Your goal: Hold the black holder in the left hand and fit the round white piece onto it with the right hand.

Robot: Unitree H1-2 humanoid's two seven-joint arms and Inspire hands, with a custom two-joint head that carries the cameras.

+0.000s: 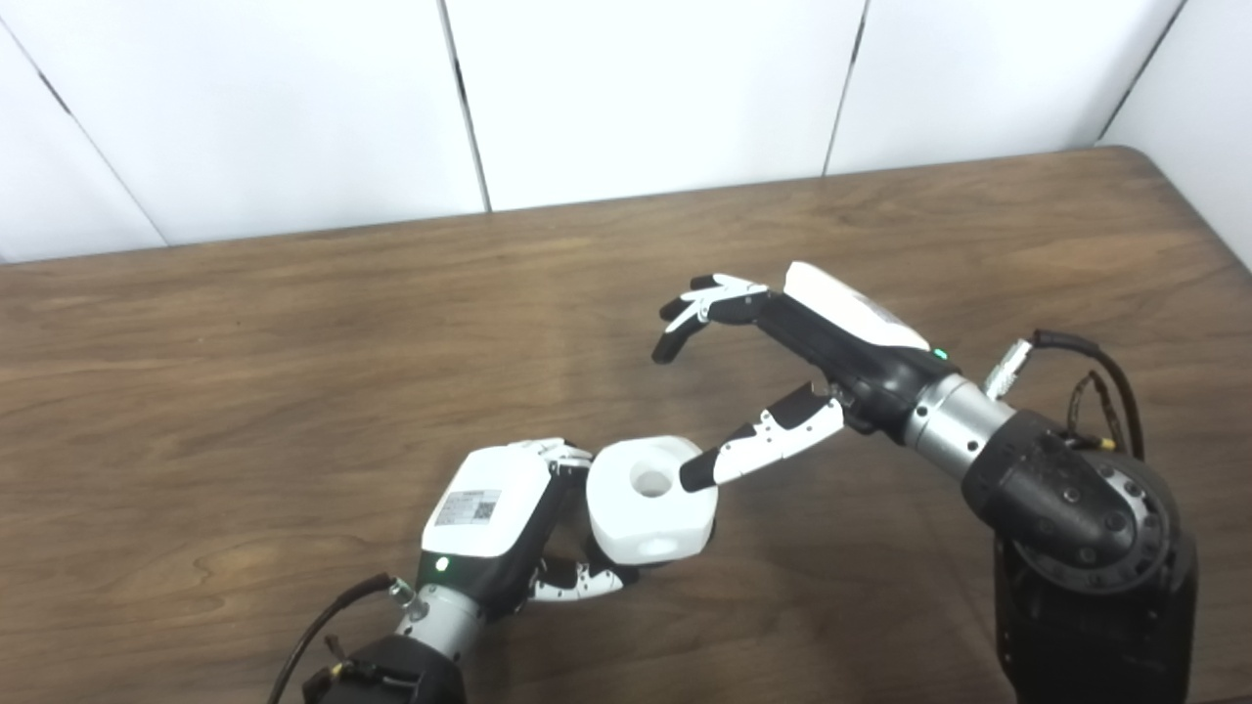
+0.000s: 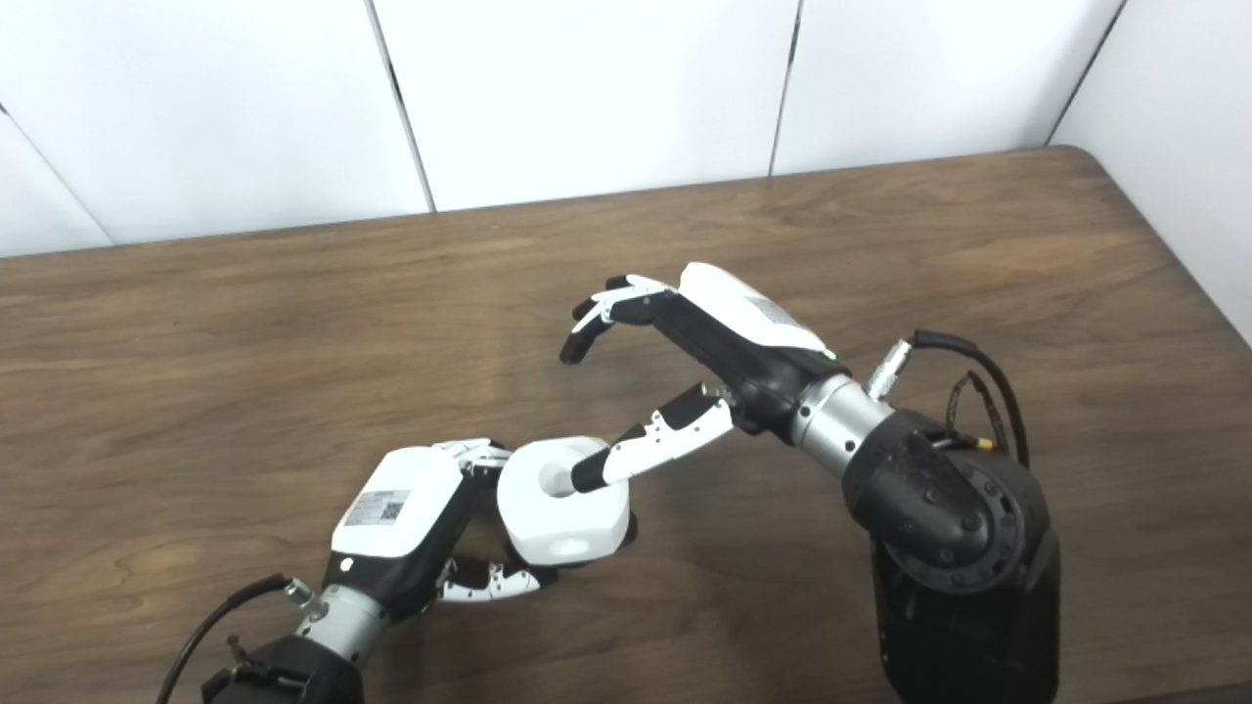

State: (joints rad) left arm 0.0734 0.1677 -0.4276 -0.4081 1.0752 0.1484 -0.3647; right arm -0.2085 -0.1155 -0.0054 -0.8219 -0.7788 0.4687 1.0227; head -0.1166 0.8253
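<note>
The round white piece (image 1: pixel 646 523), with a hole in its top, sits low over the table at centre front. My left hand (image 1: pixel 489 518) is closed around it from the left, fingers behind and thumb in front. The black holder is almost hidden under the white piece; only a dark sliver (image 1: pixel 712 530) shows at its right edge. My right hand (image 1: pixel 827 342) is open just right of and above it. Its thumb tip (image 1: pixel 699 472) lies at the piece's top right edge, and its fingers (image 1: pixel 685 318) curl in the air farther back, holding nothing.
The brown wooden table (image 1: pixel 293 342) stretches to the left, back and right. White wall panels (image 1: pixel 636 88) stand behind its far edge. The table's right corner (image 1: pixel 1164 166) is rounded. The right forearm (image 1: pixel 1076 508) with loose cables fills the lower right.
</note>
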